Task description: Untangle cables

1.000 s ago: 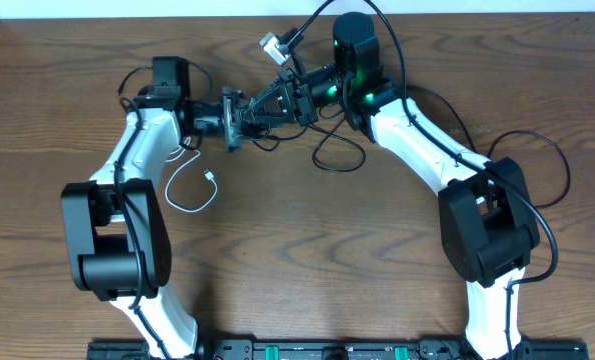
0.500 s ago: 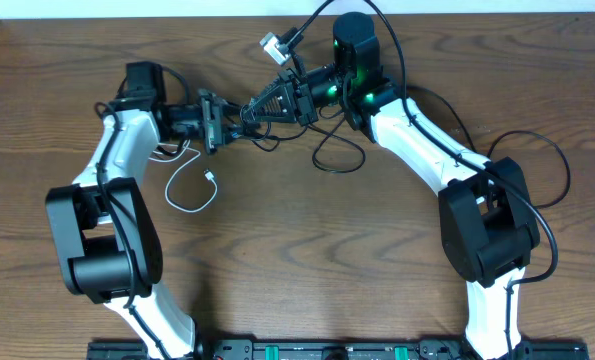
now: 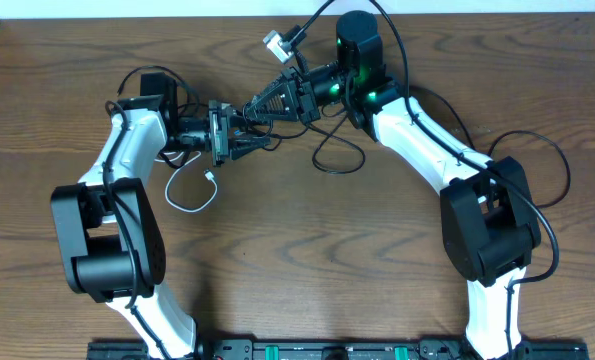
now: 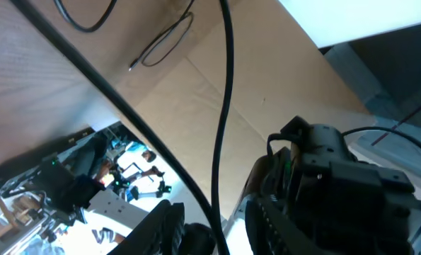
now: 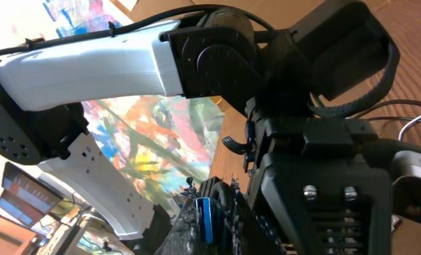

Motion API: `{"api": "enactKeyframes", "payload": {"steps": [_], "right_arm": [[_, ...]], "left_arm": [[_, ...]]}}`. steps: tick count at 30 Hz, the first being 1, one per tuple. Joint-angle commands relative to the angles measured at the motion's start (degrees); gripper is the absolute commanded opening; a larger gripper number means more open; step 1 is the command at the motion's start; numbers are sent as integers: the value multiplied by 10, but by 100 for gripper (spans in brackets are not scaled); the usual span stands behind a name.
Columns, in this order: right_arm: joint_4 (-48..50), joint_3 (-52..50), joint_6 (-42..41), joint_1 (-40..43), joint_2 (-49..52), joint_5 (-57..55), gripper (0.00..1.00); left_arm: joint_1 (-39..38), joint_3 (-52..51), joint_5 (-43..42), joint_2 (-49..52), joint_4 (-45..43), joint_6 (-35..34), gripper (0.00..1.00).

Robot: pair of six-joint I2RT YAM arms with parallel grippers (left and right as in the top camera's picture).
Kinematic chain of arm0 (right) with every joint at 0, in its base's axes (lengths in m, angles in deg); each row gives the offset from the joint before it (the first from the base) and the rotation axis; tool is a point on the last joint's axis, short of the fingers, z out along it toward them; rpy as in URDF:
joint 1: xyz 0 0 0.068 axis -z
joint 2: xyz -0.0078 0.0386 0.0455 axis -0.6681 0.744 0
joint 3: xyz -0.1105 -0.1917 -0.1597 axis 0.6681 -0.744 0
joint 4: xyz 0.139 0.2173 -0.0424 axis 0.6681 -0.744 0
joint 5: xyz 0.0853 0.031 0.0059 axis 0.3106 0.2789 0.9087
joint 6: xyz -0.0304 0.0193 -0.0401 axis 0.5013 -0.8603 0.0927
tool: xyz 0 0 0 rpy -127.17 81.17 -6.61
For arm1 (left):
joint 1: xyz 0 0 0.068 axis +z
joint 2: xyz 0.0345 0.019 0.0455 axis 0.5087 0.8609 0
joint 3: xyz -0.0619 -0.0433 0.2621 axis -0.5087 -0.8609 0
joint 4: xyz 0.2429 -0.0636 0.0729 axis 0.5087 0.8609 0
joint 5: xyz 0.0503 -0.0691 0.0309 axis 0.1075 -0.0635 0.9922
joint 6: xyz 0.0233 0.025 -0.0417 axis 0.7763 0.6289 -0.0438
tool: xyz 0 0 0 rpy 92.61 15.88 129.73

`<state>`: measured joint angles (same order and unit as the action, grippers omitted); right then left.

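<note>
Black cables [image 3: 329, 160] run in loops on the table and rise to where my two grippers meet at the back centre. A white cable [image 3: 184, 203] lies in a loose loop at the front left. My left gripper [image 3: 257, 140] points right, its jaws a little apart with two black cords [image 4: 222, 127] running between the fingers [image 4: 164, 225], loose. My right gripper [image 3: 249, 108] points left, shut on a black cable with a blue plug piece [image 5: 204, 218] between its fingers.
The wooden table [image 3: 307, 260] ends at a white strip along the back. Thicker black arm wires [image 3: 552, 160] curve at the right beside the right arm's base. The left arm's base [image 3: 223, 349] stands at the front left.
The left gripper has opened from shut and shifted slightly left and toward the front. The right gripper has stayed in place, still shut.
</note>
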<state>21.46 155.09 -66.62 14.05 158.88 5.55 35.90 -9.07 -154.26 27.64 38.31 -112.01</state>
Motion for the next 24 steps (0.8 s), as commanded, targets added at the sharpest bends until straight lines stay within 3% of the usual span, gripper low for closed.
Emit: {"api": "enactKeyframes", "payload": {"steps": [1, 14, 18, 20, 24], "right_arm": [[2, 11, -5, 2, -20, 3, 3], [2, 11, -6, 0, -20, -1, 1], [2, 11, -6, 0, -20, -1, 1], [2, 11, -8, 0, -20, -1, 1], [2, 11, -10, 0, -20, 0, 1]], "left_arm": [[-9, -1, -13, 6, 9, 30, 36], [-43, -1, -6, 6, 9, 26, 35], [-43, -1, 5, 6, 9, 23, 14], [-43, -1, 31, 6, 9, 12, 8], [-43, -1, 107, 6, -4, -39, 7]]}}
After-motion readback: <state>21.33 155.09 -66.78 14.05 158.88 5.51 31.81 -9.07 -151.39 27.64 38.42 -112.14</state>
